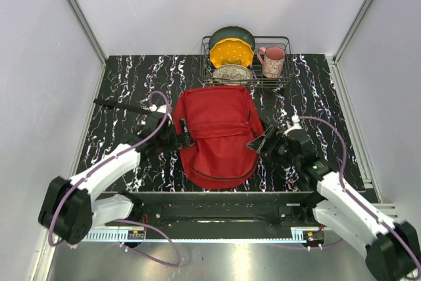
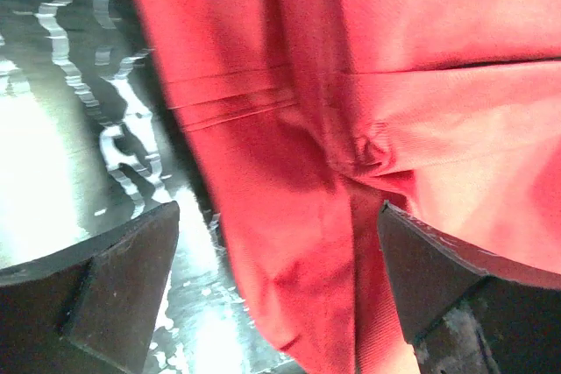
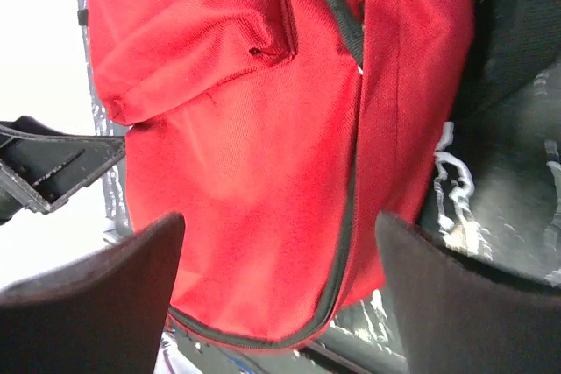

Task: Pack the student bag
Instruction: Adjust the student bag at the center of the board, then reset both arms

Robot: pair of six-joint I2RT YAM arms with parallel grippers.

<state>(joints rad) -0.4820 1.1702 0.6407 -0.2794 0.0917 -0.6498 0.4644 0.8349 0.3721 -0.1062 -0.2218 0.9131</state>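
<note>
The red student bag [image 1: 217, 136] lies flat in the middle of the black marbled table, its front pocket facing up and its zippers shut. My left gripper [image 1: 179, 135] is open at the bag's left edge. In the left wrist view its jaws [image 2: 276, 295] stand wide apart with a fold of the red fabric [image 2: 368, 85] between them, untouched. My right gripper [image 1: 263, 141] is open at the bag's right edge. In the right wrist view its jaws [image 3: 280, 299] straddle the bag's lower corner [image 3: 254, 199], where a black zipper line [image 3: 346, 216] runs.
A wire dish rack [image 1: 290, 70] stands at the back of the table. It holds a green plate [image 1: 231, 33], a yellow plate [image 1: 231, 52], a patterned bowl [image 1: 231, 73] and a pink mug [image 1: 273, 60]. A thin black stick-like thing [image 1: 122, 106] lies left of the bag.
</note>
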